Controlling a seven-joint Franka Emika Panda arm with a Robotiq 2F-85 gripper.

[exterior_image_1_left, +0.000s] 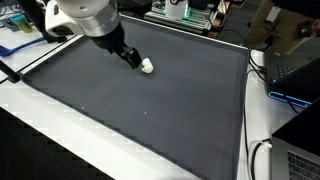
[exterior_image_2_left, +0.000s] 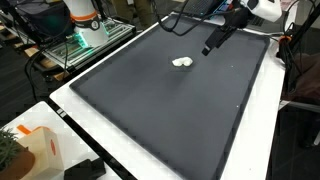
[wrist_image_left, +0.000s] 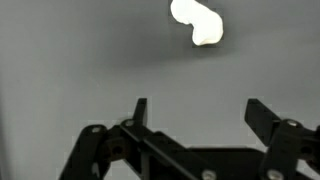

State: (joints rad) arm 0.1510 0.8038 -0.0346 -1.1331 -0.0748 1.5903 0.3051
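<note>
Fingers (wrist_image_left: pixel 141 112) of your gripper (wrist_image_left: pixel 198 115) stand wide apart and hold nothing. The white lump (wrist_image_left: pixel 197 24) lies on the gray mat (exterior_image_1_left: pixel 150 120), just ahead of them. Better you center it between both fingers before closing.

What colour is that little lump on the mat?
White. The little lump shows best in the wrist view.

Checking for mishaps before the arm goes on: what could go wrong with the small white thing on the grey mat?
The white object lies beyond the open tool, not between its fingers, so closing here would likely miss it. It is small and lumpy; a finger brushing it might push it across the grey mat.
</note>
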